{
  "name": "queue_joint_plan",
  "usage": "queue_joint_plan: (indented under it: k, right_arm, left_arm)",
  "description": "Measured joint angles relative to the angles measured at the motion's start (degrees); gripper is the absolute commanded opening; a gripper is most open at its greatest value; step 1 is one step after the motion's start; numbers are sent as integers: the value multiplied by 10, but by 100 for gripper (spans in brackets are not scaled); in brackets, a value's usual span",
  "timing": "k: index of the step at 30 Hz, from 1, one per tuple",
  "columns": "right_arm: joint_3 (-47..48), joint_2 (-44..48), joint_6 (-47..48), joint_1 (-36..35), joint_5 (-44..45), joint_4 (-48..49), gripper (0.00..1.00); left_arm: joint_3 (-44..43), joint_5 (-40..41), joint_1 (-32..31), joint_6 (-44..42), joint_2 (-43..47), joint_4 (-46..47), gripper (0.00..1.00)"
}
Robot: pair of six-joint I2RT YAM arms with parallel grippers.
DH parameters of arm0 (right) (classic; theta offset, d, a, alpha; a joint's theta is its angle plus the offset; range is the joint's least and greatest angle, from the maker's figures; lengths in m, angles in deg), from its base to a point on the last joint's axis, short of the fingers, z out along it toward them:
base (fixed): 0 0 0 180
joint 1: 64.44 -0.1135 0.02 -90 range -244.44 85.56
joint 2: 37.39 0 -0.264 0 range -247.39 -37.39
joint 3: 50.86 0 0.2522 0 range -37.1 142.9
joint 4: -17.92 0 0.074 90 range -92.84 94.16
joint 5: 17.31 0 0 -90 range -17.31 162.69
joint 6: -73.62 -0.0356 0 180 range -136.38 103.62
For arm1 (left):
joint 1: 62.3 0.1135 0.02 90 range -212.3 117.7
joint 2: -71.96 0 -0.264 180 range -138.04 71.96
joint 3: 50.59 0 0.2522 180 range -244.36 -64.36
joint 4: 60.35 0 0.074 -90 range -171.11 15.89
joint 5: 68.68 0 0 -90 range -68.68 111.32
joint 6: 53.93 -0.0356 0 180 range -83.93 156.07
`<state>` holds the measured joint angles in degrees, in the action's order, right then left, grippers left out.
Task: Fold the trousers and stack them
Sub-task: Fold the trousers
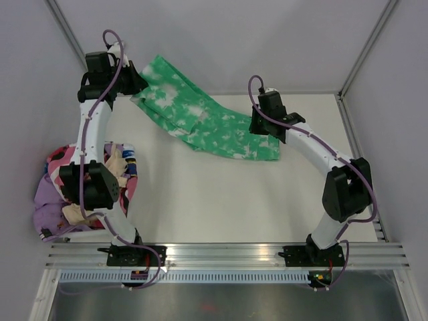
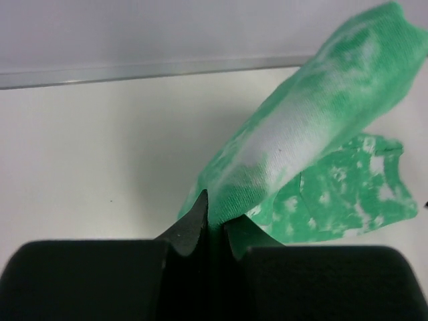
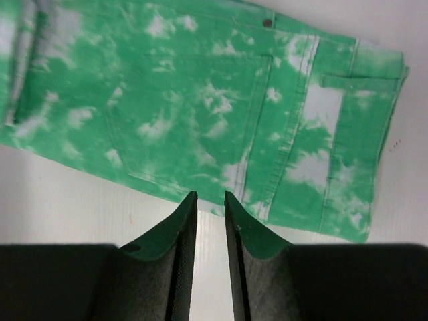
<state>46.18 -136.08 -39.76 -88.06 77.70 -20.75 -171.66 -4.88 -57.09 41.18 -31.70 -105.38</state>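
One pair of trousers (image 1: 200,124) stretches between two hands across the surface (image 1: 221,200). The left hand (image 2: 215,207) is closed on the leg end, holding it off the surface. The right hand (image 3: 208,195) hovers over the waist end, jaws slightly apart, gripping nothing. One heap (image 1: 57,194) of other clothes lies well back from the left hand, beside its arm.

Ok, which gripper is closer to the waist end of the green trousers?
Right. The right gripper sits open at the waist end of the trousers; the left gripper is shut on the opposite leg end, away from the waist.
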Motion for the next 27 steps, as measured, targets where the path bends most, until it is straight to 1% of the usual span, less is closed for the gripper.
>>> queue_joint_plan:
  k: [3,5,7,11,13,16,20,23,25,27]
  right_arm:
    - [-14,-3,-14,2,10,-8,29]
    - [-14,-8,-26,7,13,-16,29]
    - [-14,-9,-38,20,12,-25,29]
    - [-16,-9,-48,67,6,-33,29]
    - [-22,-5,-46,97,3,-34,29]
    - [-38,10,-34,132,3,-41,29]
    - [-61,40,-18,138,-10,-43,27]
    - [-79,59,-15,134,-55,-29,24]
    - [-84,60,-19,132,-94,-8,20]
    - [-92,60,-31,129,-141,24,20]
  left_arm:
    - [-48,22,-18,31,0,-24,2]
    - [-89,64,-50,37,-6,-55,2]
    - [-148,133,-108,37,-25,-97,2]
    - [-236,235,-213,37,-77,-159,2]
    - [-259,277,-245,43,-103,-189,2]
    - [-262,334,-267,70,-131,-226,2]
    - [-262,375,-283,124,-150,-232,2]
    - [-263,379,-295,168,-151,-223,2]
    - [-271,372,-297,187,-158,-222,2]
    - [-281,355,-295,205,-169,-217,2]
